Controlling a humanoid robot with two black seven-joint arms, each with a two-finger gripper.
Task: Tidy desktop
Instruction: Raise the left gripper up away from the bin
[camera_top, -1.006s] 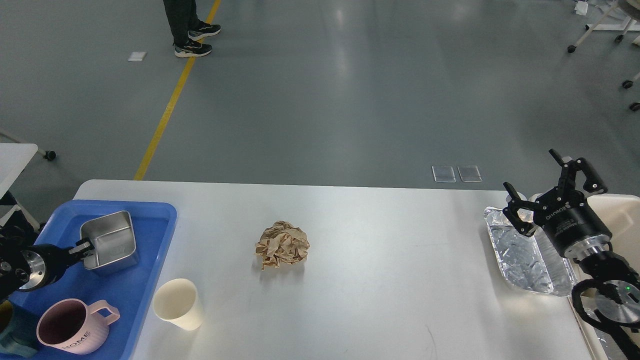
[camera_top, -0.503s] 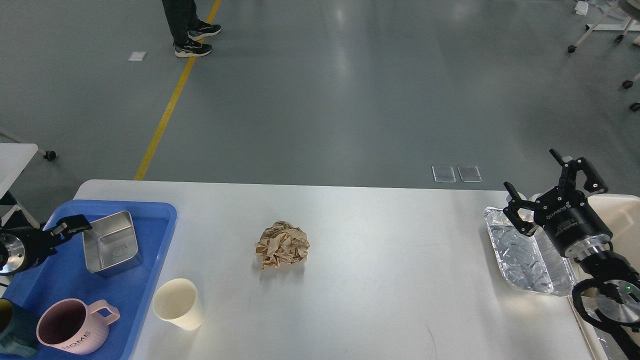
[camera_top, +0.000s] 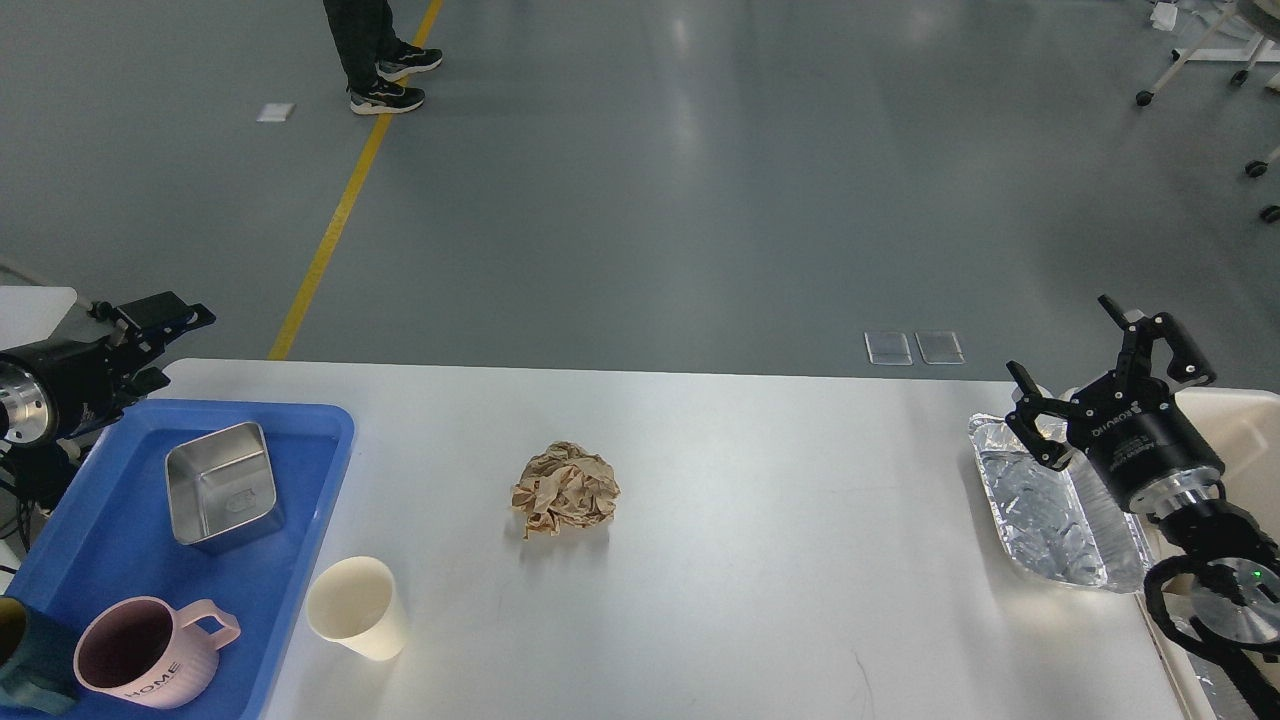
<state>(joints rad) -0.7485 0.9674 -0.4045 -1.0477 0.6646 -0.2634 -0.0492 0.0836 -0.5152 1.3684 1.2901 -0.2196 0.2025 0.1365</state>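
The desktop (camera_top: 760, 570) is a wide light grey-white tabletop. A crumpled brown paper ball (camera_top: 565, 490) lies near its middle. A cream paper cup (camera_top: 358, 607) stands at the front left, just outside the blue tray (camera_top: 300, 420). At the right edge rests a crinkled foil tray (camera_top: 1045, 510). My left gripper (camera_top: 175, 345) hovers raised above the tray's far left corner, open and empty. My right gripper (camera_top: 1058, 338) is held over the foil tray's far end, its fingers spread wide with nothing between them.
The blue tray holds a square steel tin (camera_top: 222, 483), a pink mug (camera_top: 150, 650) and a dark cup (camera_top: 20, 665) cut by the frame edge. A beige bin (camera_top: 1245, 425) stands off the table's right end. A person's feet (camera_top: 385, 80) are far back.
My left gripper has let go of the steel tin, opened, and pulled back up and to the left. The tin settled flat in the blue tray. The right arm stayed still.
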